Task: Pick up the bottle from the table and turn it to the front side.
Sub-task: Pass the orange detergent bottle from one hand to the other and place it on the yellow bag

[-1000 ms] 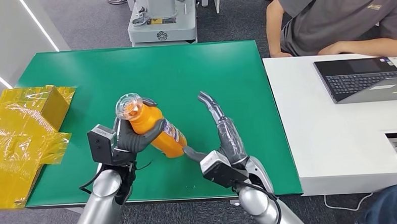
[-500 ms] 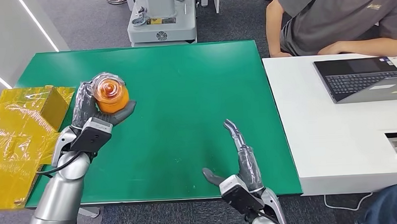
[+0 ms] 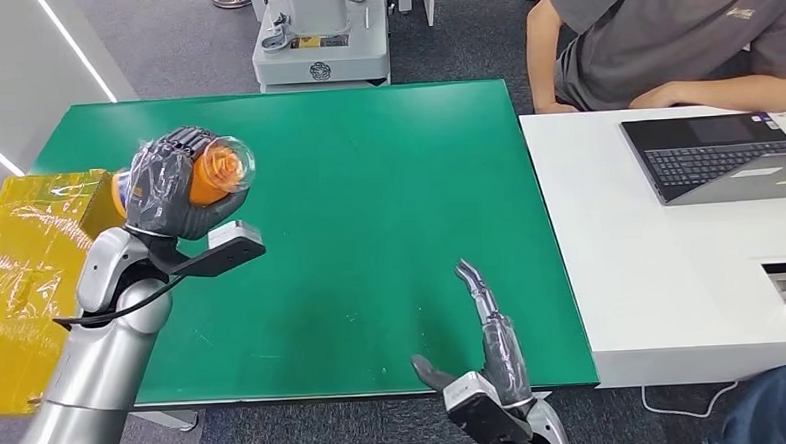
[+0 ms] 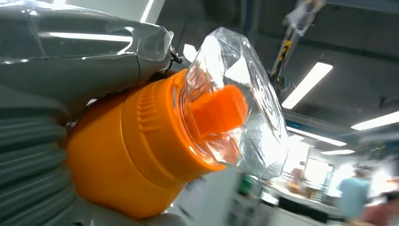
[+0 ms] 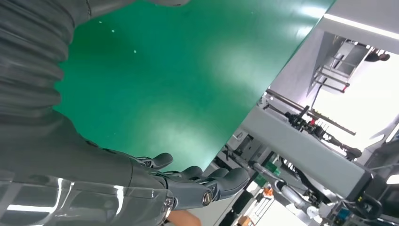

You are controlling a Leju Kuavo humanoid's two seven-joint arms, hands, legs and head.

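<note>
Nearest the robot, the right hand [image 3: 490, 363] hovers over the near edge of the green table mat [image 3: 367, 183], toward its near right corner. Its fingers are straight and spread, the thumb out to the side, and it holds nothing and touches nothing; the right wrist view shows the dark fingertips [image 5: 221, 181] lined up above the green surface.

Farther in and toward the left edge of the mat, the left hand [image 3: 167, 182] is lifted off the surface and wrapped around the orange plastic bottle with a clear faceted cap [image 3: 217, 172]. The bottle is held in the air, lying roughly sideways with its cap end facing the camera and the fingers closed tight around its body. In the left wrist view the ribbed orange collar and the transparent cap over an orange spout [image 4: 226, 108] stick out past the grey thumb.

Beside the left edge of the mat lies a crumpled yellow cellophane-wrapped box [image 3: 40, 257]. Beyond the right edge stands a white desk [image 3: 662, 290] with an open dark laptop [image 3: 716, 153], and a person in a grey shirt [image 3: 661, 30] sits at its far side.
</note>
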